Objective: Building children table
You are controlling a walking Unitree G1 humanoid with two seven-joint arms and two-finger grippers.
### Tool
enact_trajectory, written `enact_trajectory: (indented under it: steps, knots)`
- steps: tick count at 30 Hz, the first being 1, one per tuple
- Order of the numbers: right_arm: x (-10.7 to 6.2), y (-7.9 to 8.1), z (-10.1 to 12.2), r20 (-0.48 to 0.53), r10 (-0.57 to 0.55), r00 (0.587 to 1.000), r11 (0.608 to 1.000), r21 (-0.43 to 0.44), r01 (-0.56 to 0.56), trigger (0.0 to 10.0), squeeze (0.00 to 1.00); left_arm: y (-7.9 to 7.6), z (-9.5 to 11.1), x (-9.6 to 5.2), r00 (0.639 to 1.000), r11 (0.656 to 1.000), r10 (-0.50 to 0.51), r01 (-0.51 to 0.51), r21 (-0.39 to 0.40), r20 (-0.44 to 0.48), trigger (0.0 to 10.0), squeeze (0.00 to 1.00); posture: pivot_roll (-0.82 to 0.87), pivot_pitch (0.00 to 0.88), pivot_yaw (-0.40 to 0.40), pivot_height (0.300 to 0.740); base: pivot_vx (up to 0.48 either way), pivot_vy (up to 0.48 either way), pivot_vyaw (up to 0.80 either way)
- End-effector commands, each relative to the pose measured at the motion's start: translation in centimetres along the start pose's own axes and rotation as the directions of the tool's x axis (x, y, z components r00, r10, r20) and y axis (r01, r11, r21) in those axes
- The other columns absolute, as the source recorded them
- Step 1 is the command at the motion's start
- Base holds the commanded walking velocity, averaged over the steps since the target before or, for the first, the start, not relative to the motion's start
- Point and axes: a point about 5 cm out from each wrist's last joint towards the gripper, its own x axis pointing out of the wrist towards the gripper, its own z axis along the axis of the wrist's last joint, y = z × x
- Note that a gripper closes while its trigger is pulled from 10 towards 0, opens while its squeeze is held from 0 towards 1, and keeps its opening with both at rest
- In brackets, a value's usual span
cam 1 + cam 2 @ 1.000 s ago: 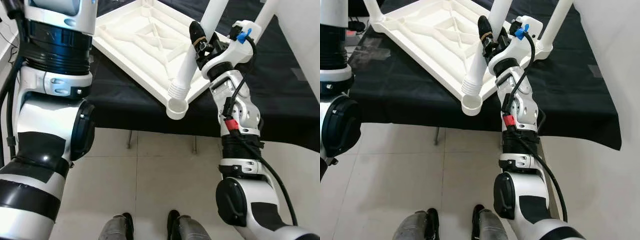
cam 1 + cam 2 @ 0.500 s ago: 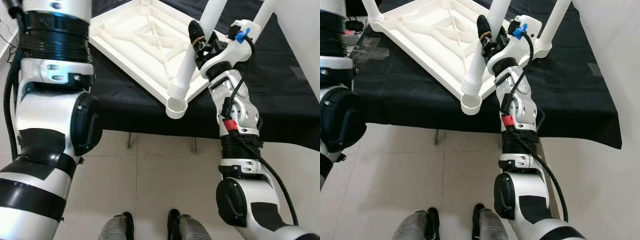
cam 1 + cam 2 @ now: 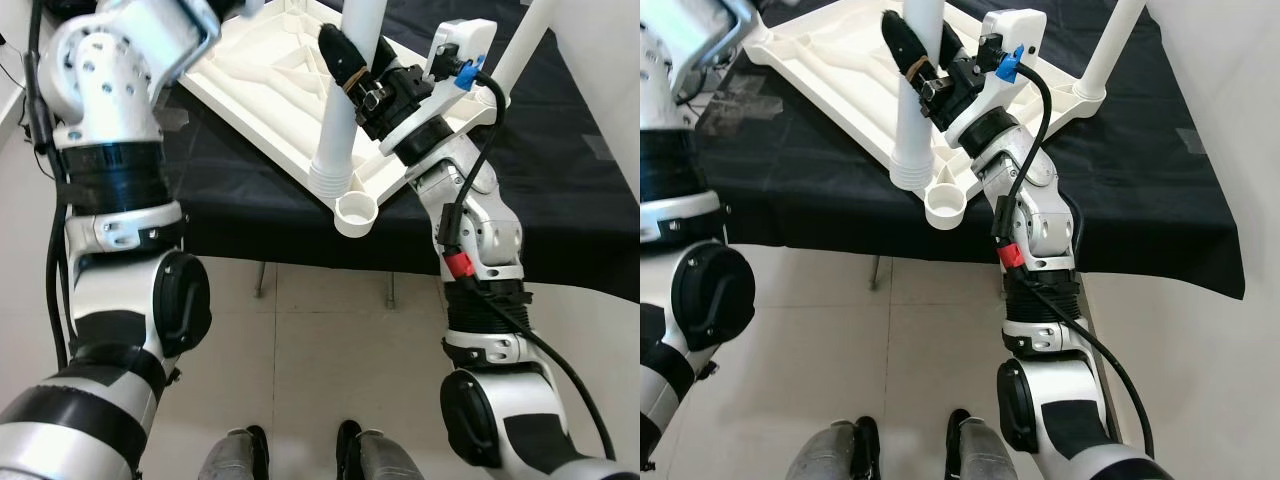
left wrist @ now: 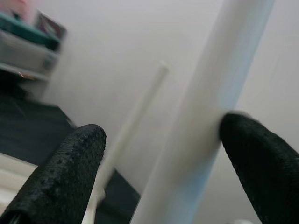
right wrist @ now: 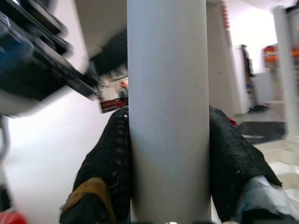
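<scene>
Nearest, an empty corner socket (image 3: 356,213) of the upturned white tabletop (image 3: 262,75) is overhanging the black-draped surface (image 3: 560,200). Just above it, the right pincer (image 3: 345,62) is clenching a white table leg (image 3: 340,130), upright. Farther up, the left pincer (image 4: 159,172) is spreading wide just short of that leg.

Even, bright daylight fills the room; the head views are crisp on the black tablecloth (image 3: 1140,150) and the pale floor tiles (image 3: 300,380), with soft, faint shadows under the table edge. The raised left arm (image 3: 130,60) is smeared by motion blur near the top edge. The left wrist view is hazy and washed out, the white table leg (image 4: 210,102) soft against a glaring wall. The right wrist view is blurred too, its background overexposed behind the leg.
</scene>
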Motion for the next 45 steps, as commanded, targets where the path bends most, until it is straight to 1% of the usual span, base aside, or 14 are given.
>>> enact_trajectory:
  steps: [1,6,13,14,15,16,20,24,27,29,35,36,42,45]
  knots:
    - [0.1,0.8,0.3,0.011,0.052,0.999,0.999,0.001,-0.052,10.0,0.0,-0.6,0.0,0.0,0.999,0.999,-0.031,0.031,0.013,-0.019,10.0,0.0,-0.01,0.149,-0.025,0.74,0.0,0.0,0.0]
    - [-0.1,1.6,0.1,-0.01,0.116,0.993,0.993,-0.028,-0.116,10.0,0.0,-1.6,-1.1,-0.9,0.992,0.994,-0.101,0.104,0.041,-0.072,10.0,0.0,-0.01,0.115,-0.018,0.74,0.0,0.0,0.0]
    - [-0.4,1.8,0.3,-0.025,0.147,0.989,0.988,-0.053,-0.148,10.0,0.0,-1.8,-0.9,-1.3,0.992,0.991,-0.088,0.097,0.09,-0.093,10.0,0.0,-0.02,0.103,-0.013,0.74,0.0,0.0,0.0]
    - [-0.5,1.9,0.2,-0.033,0.152,0.988,0.986,-0.06,-0.153,10.0,0.0,-1.8,-0.8,-1.3,0.993,0.991,-0.075,0.085,0.102,-0.096,0.6,0.0,-0.01,0.099,-0.01,0.74,0.0,0.0,0.0]
    - [-0.5,1.9,0.2,-0.033,0.152,0.988,0.986,-0.06,-0.153,10.0,0.0,-1.8,-0.8,-1.3,0.993,0.991,-0.075,0.085,0.102,-0.096,0.6,0.0,-0.01,0.099,-0.01,0.74,0.0,0.0,0.0]
    - [-0.6,1.9,0.0,-0.048,0.155,0.987,0.985,-0.075,-0.158,10.0,0.0,-1.8,-0.7,-1.3,0.992,0.99,-0.065,0.077,0.12,-0.104,0.0,0.0,-0.01,0.096,-0.008,0.74,0.0,0.0,0.0]
    - [-0.7,2.0,-0.3,-0.07,0.154,0.986,0.982,-0.098,-0.16,10.0,0.0,-1.8,-0.7,-1.2,0.992,0.988,-0.051,0.067,0.139,-0.114,0.0,0.0,-0.01,0.095,-0.006,0.74,0.0,0.0,0.0]
    - [-1.2,1.5,-1.8,-0.176,0.119,0.977,0.955,-0.248,-0.161,10.0,0.0,-1.8,-0.7,-1.3,0.989,0.983,-0.026,0.052,0.178,-0.148,0.0,0.0,0.0,0.086,-0.001,0.74,0.0,0.0,0.0]
    - [-1.2,1.5,-2.0,-0.19,0.116,0.975,0.949,-0.27,-0.166,10.0,0.0,-1.8,-0.7,-1.3,0.988,0.982,-0.021,0.05,0.184,-0.153,0.0,0.0,0.0,0.086,-0.001,0.74,0.0,0.0,0.0]
    - [-1.3,1.3,-2.4,-0.219,0.101,0.97,0.931,-0.324,-0.17,10.0,0.0,-1.7,-0.7,-1.4,0.987,0.98,-0.009,0.041,0.196,-0.163,0.0,0.0,0.01,0.087,0.004,0.74,0.0,0.0,0.0]
    - [-2.0,1.2,-3.6,-0.328,0.108,0.939,0.904,-0.36,-0.23,10.0,0.0,-1.8,-0.8,-1.3,0.984,0.977,-0.005,0.042,0.207,-0.18,0.0,0.0,0.01,0.087,0.005,0.74,0.0,0.0,0.0]
    - [-2.2,1.3,-3.8,-0.354,0.119,0.927,0.899,-0.358,-0.252,10.0,1.0,-1.8,-0.9,-1.2,0.983,0.977,-0.01,0.048,0.206,-0.183,0.0,0.0,0.01,0.09,0.003,0.74,0.0,0.0,0.0]
    - [-2.5,1.0,-4.0,-0.399,0.125,0.908,0.893,-0.354,-0.279,10.0,1.0,-2.2,-1.2,-1.2,0.978,0.975,-0.036,0.08,0.208,-0.205,0.0,0.0,0.01,0.091,0.003,0.74,0.0,0.0,0.0]
    - [-2.8,1.1,-4.6,-0.472,0.133,0.872,0.894,-0.322,-0.31,10.0,1.0,-2.8,-2.2,-1.4,0.965,0.969,-0.059,0.117,0.218,-0.256,0.0,0.0,0.0,0.097,-0.001,0.74,0.0,0.0,0.0]
